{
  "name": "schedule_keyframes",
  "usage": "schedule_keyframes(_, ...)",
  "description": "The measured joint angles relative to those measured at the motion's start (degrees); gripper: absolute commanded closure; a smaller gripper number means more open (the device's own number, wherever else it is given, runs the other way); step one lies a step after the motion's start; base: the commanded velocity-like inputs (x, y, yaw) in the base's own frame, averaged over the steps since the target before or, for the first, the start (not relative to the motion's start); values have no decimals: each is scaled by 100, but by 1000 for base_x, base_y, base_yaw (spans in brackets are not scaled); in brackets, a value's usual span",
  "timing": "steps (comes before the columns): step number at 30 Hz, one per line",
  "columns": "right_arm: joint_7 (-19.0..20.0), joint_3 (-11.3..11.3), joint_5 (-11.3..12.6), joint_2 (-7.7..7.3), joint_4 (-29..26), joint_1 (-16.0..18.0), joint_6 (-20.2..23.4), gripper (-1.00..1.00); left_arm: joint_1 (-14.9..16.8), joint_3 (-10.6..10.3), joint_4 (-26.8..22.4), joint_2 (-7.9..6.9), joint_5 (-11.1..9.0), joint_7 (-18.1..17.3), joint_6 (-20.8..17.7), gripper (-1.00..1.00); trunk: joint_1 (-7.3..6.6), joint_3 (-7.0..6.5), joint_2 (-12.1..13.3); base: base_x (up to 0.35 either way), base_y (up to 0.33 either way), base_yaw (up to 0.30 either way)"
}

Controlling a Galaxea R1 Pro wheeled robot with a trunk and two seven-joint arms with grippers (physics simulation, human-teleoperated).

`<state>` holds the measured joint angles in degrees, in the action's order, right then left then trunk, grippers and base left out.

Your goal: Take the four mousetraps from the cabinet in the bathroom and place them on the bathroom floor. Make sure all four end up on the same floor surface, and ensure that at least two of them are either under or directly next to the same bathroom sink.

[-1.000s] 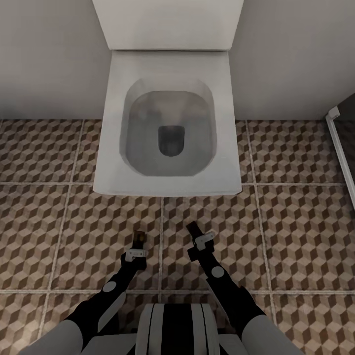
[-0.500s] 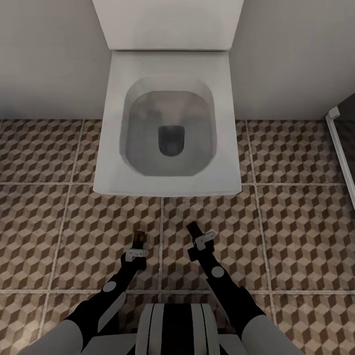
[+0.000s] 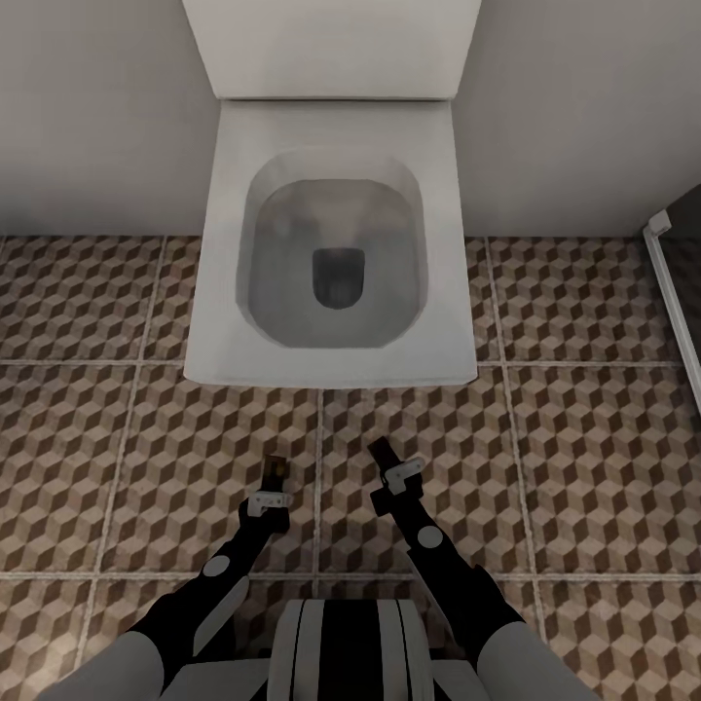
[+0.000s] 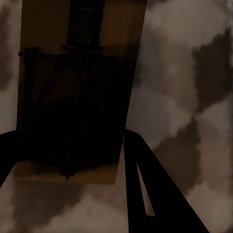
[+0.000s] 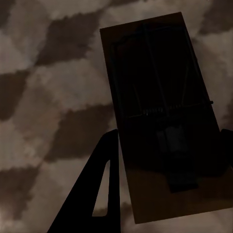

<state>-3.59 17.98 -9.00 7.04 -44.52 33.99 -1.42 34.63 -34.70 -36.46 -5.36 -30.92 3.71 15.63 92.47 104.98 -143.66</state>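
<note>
You face the toilet (image 3: 336,243), not the sink, with a mousetrap in each claw: the left claw (image 3: 276,474) grips one mousetrap (image 4: 73,92) across its width, the right claw (image 3: 383,458) pinches the other mousetrap (image 5: 165,121) the same way. Both are down at the bathroom floor (image 3: 584,321). Open the claws and let go of them here on the floor. Each board's long axis runs along the fingers, pointing forward toward the toilet
</note>
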Motion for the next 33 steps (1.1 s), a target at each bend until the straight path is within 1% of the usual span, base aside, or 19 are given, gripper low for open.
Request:
schedule_keyframes(17, 0, 0, 6, 0, 0, 0, 0, 100, -1, 0, 0, 0, 1, -1, 2, 100, 0, 0, 0, 0, 0, 0)
schedule_keyframes(18, 0, 0, 7, 0, 0, 0, 0, -100, 0, 0, 0, 0, 1, 0, 1, 100, 0, 0, 0, 0, 0, 0)
schedule_keyframes(33, 9, -4, 17, 0, 0, 0, -3, -100, 0, 0, 1, 0, 0, -1, 3, 100, 0, 0, 0, 0, 0, 0)
